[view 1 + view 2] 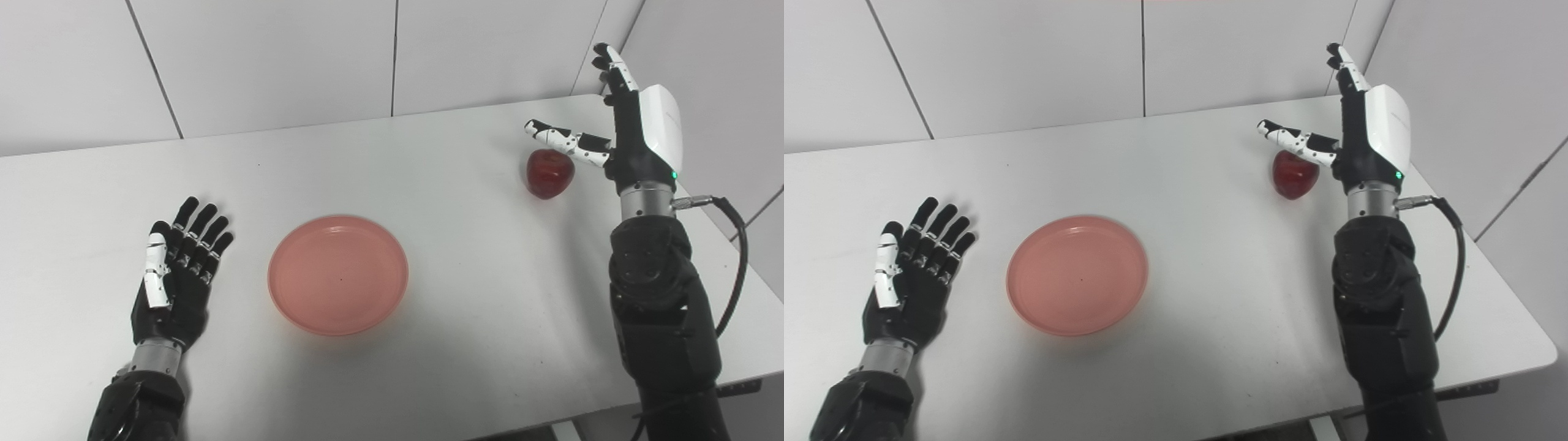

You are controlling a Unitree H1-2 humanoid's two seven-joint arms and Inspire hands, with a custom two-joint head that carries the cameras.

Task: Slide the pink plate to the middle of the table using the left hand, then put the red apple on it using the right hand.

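Observation:
The pink plate (pixel 338 274) lies flat near the middle of the white table (pixel 429 202), empty. My left hand (pixel 176 269) rests palm up on the table a short way left of the plate, fingers spread, open and holding nothing. The red apple (pixel 550 173) stands at the far right of the table. My right hand (pixel 631 122) is raised edge-on just right of the apple, open, fingers pointing up and away, thumb reaching over the apple's top without closing on it.
A white panelled wall runs behind the table. The table's right edge lies close beside my right forearm (pixel 661 306), where a black cable (pixel 738 245) loops out from the wrist.

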